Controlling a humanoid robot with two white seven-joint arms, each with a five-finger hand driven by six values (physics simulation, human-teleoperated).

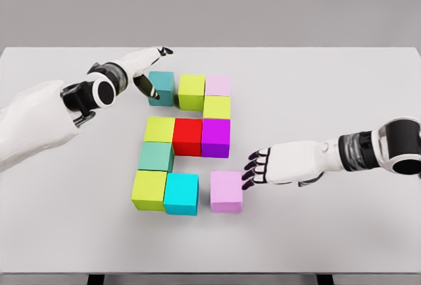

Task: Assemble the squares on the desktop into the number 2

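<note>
Teal cube (162, 87) partly hidden behind open left hand (146, 68); right hand (258, 168) (fingers spread, empty) touching lilac cube (227, 191).

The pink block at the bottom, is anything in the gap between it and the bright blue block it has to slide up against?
No. Only bare table shows between the pink block and the bright blue block. The right hand sits at the pink block's right side.
</note>
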